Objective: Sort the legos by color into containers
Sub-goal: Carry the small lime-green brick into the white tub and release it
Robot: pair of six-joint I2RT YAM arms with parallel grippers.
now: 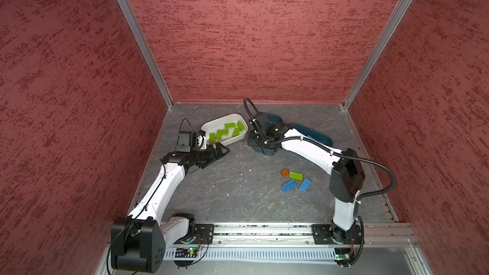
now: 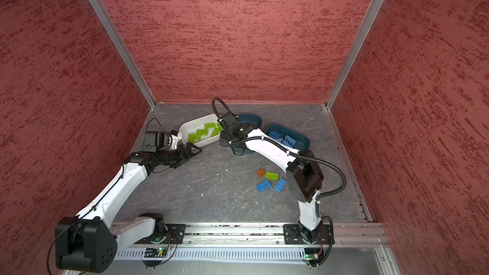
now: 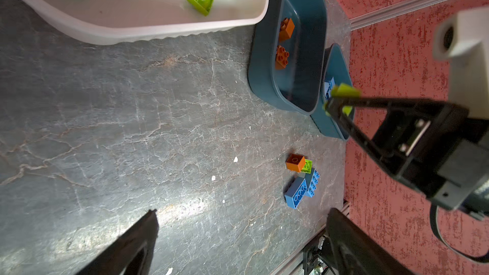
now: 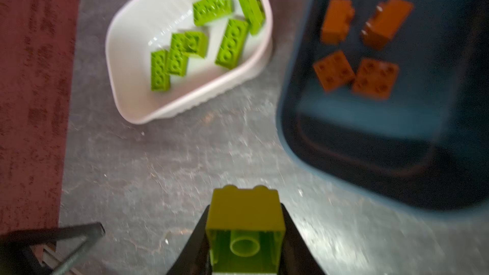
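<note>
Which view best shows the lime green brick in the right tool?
Right wrist: lime green plastic brick fills foreground, clamped in right tool. Left wrist shows a blurred sliver; both top views hide it.

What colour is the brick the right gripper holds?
Lime green brick, clearest in right wrist view.

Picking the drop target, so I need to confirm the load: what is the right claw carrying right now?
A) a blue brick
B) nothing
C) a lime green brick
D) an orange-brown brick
C: in the right wrist view the right claw is clamped on a lime green brick above the bare floor, short of the white tub that holds the other green ones.
</note>
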